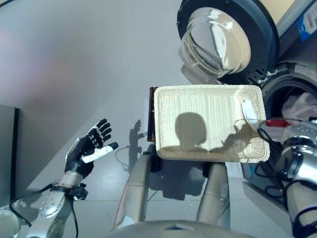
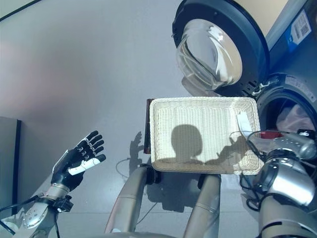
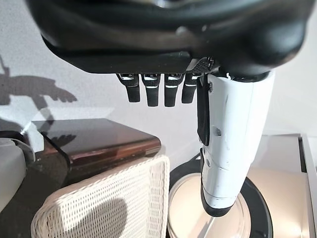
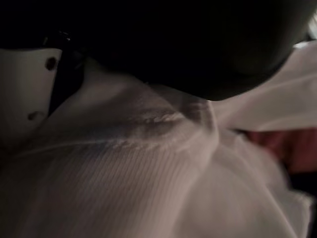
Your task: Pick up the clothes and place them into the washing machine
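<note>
A white wicker basket (image 1: 208,89) stands before me with nothing in it but a small white tag (image 1: 248,110) on its right wall. The washing machine (image 1: 292,84) is at the right, its round glass door (image 1: 218,39) swung open. White clothes (image 1: 303,105) lie inside the drum. My right arm (image 1: 297,144) reaches into the drum opening. In the right wrist view my right hand (image 4: 173,39) is pressed close against white ribbed cloth (image 4: 148,173), with its thumb (image 4: 25,94) beside the fabric. My left hand (image 1: 91,146) hangs open over the floor at the lower left, holding nothing.
The basket rests on a dark brown stool (image 1: 151,114), also seen in the left wrist view (image 3: 94,141). Grey floor (image 1: 74,64) spreads to the left. A dark-edged grey panel (image 1: 7,148) stands at the far left edge.
</note>
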{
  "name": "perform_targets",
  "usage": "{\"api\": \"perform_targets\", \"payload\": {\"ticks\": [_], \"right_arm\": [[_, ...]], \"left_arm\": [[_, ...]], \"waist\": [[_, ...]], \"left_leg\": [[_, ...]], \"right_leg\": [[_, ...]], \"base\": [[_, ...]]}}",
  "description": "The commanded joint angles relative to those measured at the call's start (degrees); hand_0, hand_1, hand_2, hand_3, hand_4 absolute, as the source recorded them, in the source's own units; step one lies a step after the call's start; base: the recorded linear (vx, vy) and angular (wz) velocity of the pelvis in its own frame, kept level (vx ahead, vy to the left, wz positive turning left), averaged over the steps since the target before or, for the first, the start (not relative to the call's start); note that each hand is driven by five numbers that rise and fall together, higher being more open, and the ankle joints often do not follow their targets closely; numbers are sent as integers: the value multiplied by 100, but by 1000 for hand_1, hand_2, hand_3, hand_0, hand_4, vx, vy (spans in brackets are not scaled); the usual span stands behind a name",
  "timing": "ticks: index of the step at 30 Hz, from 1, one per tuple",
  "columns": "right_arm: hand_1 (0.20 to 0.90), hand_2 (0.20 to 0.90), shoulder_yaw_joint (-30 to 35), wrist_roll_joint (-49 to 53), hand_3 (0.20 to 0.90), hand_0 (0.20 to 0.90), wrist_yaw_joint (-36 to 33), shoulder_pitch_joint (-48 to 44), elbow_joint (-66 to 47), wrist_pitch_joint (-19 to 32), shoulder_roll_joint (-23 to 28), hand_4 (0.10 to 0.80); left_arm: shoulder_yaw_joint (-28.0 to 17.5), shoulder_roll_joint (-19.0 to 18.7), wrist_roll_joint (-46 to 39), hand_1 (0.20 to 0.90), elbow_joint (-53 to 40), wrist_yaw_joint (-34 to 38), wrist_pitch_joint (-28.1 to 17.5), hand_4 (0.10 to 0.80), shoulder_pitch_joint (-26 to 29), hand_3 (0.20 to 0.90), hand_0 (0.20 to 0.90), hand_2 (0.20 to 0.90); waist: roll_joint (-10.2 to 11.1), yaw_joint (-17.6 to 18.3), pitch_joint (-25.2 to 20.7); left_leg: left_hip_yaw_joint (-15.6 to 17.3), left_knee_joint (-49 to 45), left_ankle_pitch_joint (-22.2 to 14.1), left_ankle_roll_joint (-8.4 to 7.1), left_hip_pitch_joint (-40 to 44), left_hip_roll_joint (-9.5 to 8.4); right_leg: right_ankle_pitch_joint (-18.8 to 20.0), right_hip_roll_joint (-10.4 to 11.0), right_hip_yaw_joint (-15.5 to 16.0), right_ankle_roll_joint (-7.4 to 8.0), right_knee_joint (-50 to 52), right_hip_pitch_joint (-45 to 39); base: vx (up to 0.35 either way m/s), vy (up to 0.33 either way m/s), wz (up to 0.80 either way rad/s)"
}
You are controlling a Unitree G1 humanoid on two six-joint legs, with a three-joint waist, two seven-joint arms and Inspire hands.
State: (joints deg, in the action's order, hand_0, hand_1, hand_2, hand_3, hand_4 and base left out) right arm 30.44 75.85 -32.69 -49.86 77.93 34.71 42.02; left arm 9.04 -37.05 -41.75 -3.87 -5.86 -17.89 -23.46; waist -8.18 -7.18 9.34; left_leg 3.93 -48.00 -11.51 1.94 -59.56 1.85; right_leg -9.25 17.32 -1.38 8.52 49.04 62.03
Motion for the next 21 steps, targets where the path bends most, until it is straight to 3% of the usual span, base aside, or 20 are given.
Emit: {"api": "perform_targets", "payload": {"ticks": [1,4,8,9,10,21], "right_arm": [[200,200,-418,-478,200,200,53,-103,-455,459,1438,300],[200,200,-378,-543,200,200,-132,-15,-410,604,1661,300],[200,200,-439,-722,200,200,-232,60,-428,607,1498,300],[315,315,-457,-680,315,315,-183,72,-473,627,1297,382],[900,900,-460,-646,900,900,-130,103,-457,592,1213,800],[900,900,-454,-352,900,900,-81,58,-376,558,637,800]], "left_arm": [[-389,-102,-145,900,-505,11,-453,800,-17,900,900,900],[-450,-138,-155,900,-518,73,-454,800,-50,900,900,900],[-465,-132,-131,900,-499,173,-505,800,-29,900,900,900],[-455,-103,-131,900,-485,196,-525,800,24,900,900,900],[-445,-103,-132,900,-461,189,-532,800,35,900,900,900],[-506,-93,-245,900,-424,259,-443,800,3,900,900,900]], "waist": [[-166,103,-209],[-175,167,-248],[-190,173,-252],[-190,176,-290],[-190,188,-260],[-72,257,-276]], "left_leg": [[-459,1000,633,-604,8,334],[-430,994,633,-610,-8,337],[-422,975,616,-595,-38,341],[-417,962,499,-599,-4,339],[-389,953,591,-577,-50,348],[-366,942,473,-573,7,368]], "right_leg": [[-115,103,-132,-117,-124,45],[-110,96,-122,-117,-103,61],[-92,77,-122,-122,-88,110],[-186,56,-144,-105,-59,96],[-89,58,-134,-129,-66,151],[-135,18,-137,-114,-69,82]], "base": [[42,10,-1],[8,4,-2],[-2,9,1],[-97,29,-6],[63,15,-7],[6,9,-3]]}}
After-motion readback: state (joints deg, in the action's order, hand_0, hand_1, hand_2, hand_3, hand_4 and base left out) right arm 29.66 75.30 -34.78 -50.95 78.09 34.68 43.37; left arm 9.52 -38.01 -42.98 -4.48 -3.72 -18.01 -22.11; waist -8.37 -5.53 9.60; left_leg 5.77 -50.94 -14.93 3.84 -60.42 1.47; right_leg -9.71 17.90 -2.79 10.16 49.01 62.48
